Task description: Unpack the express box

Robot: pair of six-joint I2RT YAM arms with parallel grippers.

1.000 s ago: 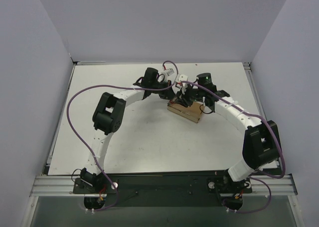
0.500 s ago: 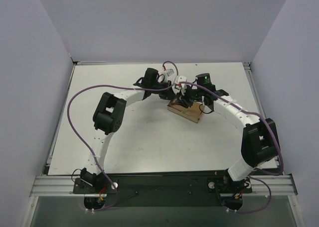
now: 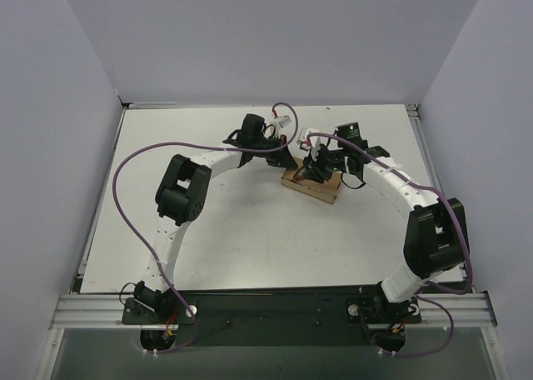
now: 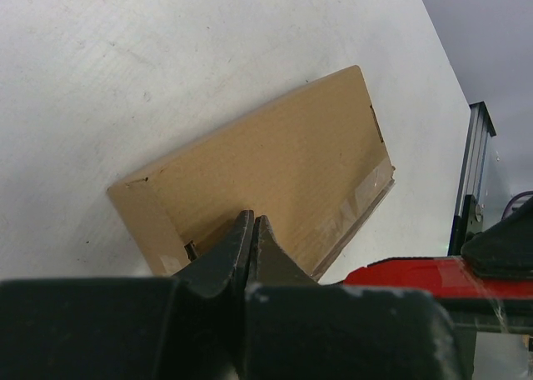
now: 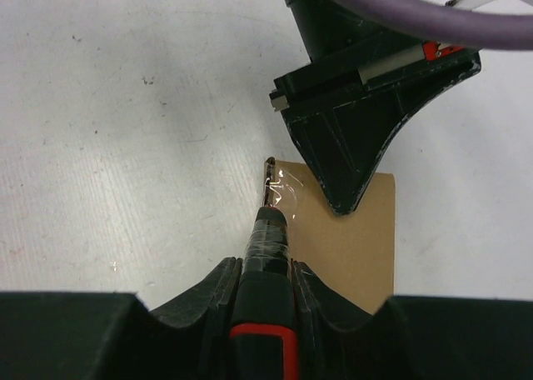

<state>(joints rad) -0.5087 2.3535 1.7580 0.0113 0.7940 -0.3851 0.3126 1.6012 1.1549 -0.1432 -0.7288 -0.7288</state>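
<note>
A small brown express box (image 3: pixel 316 188) lay flat on the white table (image 3: pixel 208 230), a little toward two o'clock from the table's centre. The left gripper (image 4: pixel 252 223), coming from eleven o'clock of the box, had its jaws pressed together, tips at the box's top face. The right gripper (image 5: pixel 265 273), from one o'clock, pinched a red-and-black utility knife (image 5: pixel 268 245). The knife's blade tip met the clear tape at the box's edge.

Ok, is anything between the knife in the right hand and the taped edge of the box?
Nothing visible. The utility knife has its blade tip right at the taped edge of the express box. The left hand, shut, rests its tip on the box top beside the blade, not across it.
</note>
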